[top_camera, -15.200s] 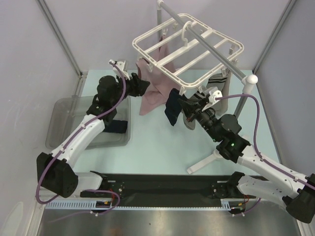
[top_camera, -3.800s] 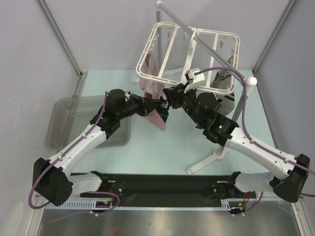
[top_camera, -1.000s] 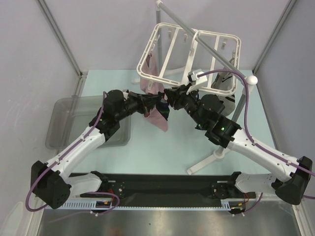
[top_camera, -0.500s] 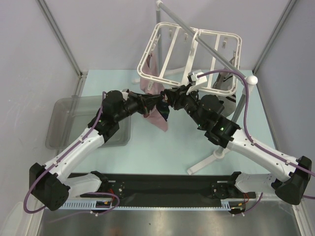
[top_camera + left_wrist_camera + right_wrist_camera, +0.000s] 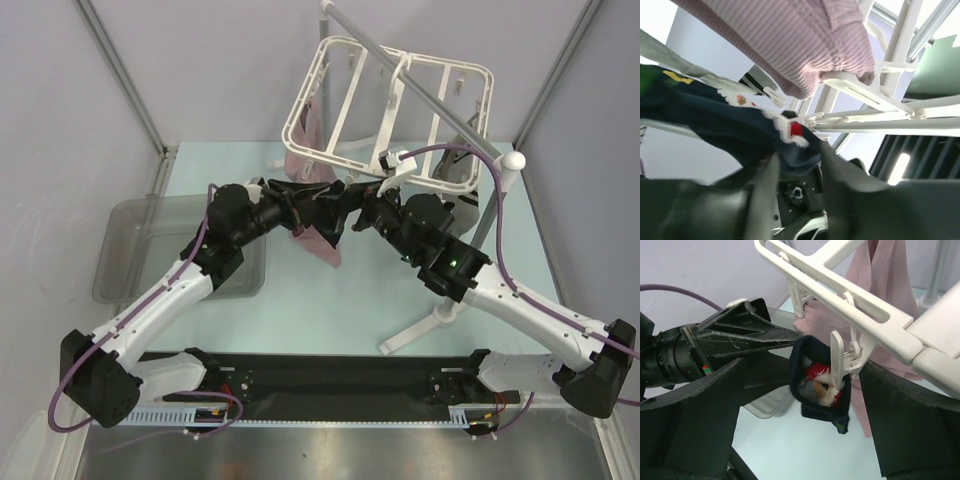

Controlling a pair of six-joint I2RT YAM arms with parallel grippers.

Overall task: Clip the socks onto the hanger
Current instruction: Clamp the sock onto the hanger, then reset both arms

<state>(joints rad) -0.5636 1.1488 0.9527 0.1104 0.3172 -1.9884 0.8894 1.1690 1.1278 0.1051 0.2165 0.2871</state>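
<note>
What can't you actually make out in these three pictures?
- Top view: the left gripper and right gripper hide the dark navy Santa sock and its white plastic clip.
- Left wrist view: the sock's far end runs off the left edge, blurred.
- Right wrist view: the clip covers the sock's pinched edge.
- Top view: the left arm covers part of the clear plastic bin.

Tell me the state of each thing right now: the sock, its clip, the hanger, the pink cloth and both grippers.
Santa sock: hanging, pinched in the clip.
clip: shut on the sock.
hanger: tilted, hung from the pole.
pink cloth: hanging from the hanger.
left gripper: open, jaws either side of the sock.
right gripper: wide open, holding nothing.
</note>
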